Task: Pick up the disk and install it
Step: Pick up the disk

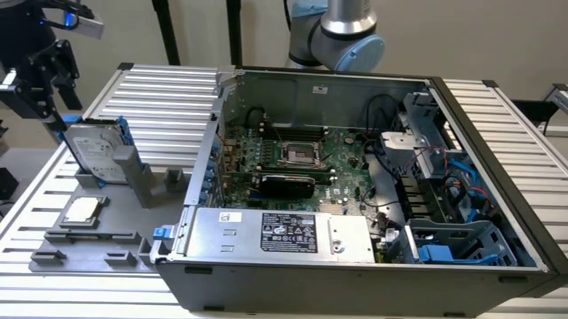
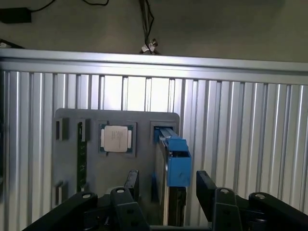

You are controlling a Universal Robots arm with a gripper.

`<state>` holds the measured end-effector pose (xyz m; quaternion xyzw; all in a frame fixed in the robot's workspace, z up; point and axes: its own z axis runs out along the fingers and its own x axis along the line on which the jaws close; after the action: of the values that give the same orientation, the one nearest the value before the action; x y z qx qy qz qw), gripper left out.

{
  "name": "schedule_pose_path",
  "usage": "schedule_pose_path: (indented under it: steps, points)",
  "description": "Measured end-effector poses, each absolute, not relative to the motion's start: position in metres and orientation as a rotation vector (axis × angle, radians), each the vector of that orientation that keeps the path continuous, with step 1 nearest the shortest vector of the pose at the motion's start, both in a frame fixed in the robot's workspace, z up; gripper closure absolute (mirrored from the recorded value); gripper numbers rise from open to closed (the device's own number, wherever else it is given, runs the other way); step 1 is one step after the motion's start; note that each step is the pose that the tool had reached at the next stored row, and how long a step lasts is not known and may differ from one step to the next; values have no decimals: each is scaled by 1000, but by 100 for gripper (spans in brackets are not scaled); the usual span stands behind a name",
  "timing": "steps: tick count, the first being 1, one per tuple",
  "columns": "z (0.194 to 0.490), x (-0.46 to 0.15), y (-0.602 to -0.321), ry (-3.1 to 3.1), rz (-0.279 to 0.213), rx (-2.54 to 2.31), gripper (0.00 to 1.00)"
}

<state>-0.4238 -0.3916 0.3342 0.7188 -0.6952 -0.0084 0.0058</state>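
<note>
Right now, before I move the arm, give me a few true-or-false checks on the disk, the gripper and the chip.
1. The disk stands on edge in the grey fixture. True.
2. The gripper is shut on the disk. False: it is open, just above the disk's blue rail.
3. The processor chip lies flat on the same fixture. True.
4. The disk is already inside the computer case. False: it sits outside the case, on the exterior view's left.
</note>
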Motion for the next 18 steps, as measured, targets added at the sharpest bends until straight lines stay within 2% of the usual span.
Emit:
schedule_pose_path:
  steps: [18]
  points:
    - [305, -425, -385, -2177, -29, 2251, 40]
